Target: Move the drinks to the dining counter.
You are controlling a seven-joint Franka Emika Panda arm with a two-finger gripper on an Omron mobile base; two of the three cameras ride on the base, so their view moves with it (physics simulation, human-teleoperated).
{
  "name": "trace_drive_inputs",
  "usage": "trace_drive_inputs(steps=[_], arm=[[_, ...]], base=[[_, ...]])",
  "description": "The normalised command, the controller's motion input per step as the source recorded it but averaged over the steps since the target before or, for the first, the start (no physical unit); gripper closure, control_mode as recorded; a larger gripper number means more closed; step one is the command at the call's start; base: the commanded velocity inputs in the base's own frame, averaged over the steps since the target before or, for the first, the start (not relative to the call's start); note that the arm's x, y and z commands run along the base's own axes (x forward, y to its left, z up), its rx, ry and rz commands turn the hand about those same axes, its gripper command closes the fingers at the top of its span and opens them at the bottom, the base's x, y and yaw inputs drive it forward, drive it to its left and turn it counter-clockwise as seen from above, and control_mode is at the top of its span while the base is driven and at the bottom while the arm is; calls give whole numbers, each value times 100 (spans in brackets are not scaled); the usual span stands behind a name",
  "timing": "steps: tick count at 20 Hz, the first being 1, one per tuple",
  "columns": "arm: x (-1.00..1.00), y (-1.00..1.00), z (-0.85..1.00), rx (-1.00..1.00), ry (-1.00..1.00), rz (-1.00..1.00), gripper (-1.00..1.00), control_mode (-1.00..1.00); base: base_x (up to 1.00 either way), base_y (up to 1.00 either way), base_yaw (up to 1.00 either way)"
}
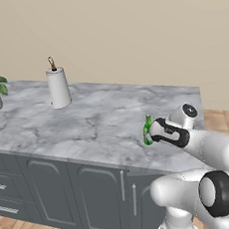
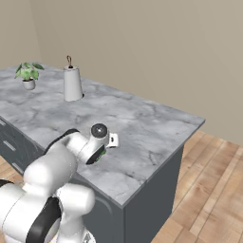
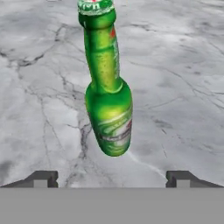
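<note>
Green bottle [image 3: 107,94] is seen standing on the marble table [image 1: 87,124], seemingly upright, near its front edge. Gripper [image 3: 111,178] is being held just beside it, jaws spread wide, gripping nothing.

No wording could be read anywhere: the green bottle [image 3: 108,94] carried a pale label with a dark band and a printed cap, but their lettering was too blurred to decipher.
</note>
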Motion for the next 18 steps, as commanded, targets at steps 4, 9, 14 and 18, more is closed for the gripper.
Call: trace_drive_inputs(steps=[4, 9, 14, 18], arm=[[-35, -14, 73, 3, 0, 0, -100, -100], [-51, -12, 100, 0, 5, 0, -100, -100], [-64, 0, 88, 0, 23, 0, -100, -100], [-67, 0, 20, 0, 25, 0, -100, -100]], base=[[0, 0, 0], [0, 0, 0], [0, 0, 0], [0, 0, 0]])
